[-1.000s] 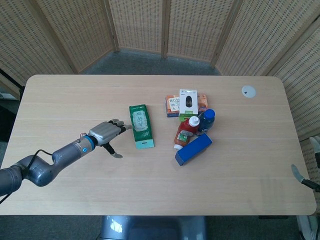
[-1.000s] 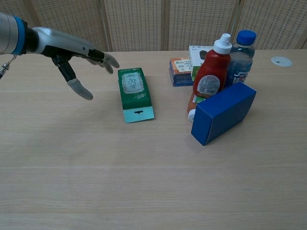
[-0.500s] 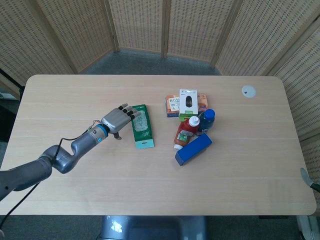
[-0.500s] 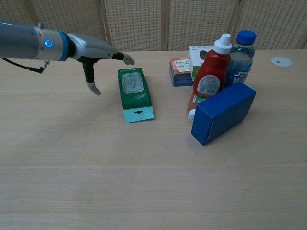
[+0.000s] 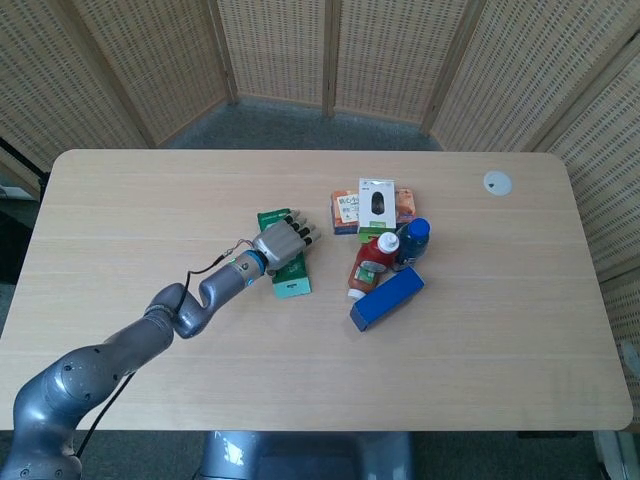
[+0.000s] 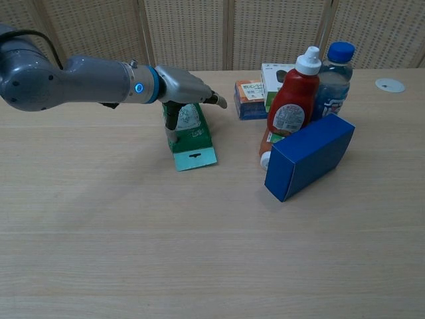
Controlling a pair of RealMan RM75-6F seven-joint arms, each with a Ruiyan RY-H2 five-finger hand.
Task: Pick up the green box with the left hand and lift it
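The green box lies flat on the desk, well to the left of the blue box, which serves here as the landmark; its long axis runs away from the robot, and its pale hang-tab end faces the robot. The left robot hand sits over the far half of the green box, palm down, its fingers stretched across the top toward the blue box and the thumb dropped along the box's outer long side. In the chest view the thumb seems to touch that side, but the fingers look straight, not yet wrapped, so I judge the box not yet gripped. The right robot hand shows only a bit, at the head view's right edge. Nearer the blue box stand 1 red bottle and 1 blue-capped bottle, both just behind it. The green box looks like light printed cardboard, fairly stiff but crushable, with a smooth and possibly slippery face. The best hold is probably across its 2 long sides near the middle, squeezing gently so it stays level.
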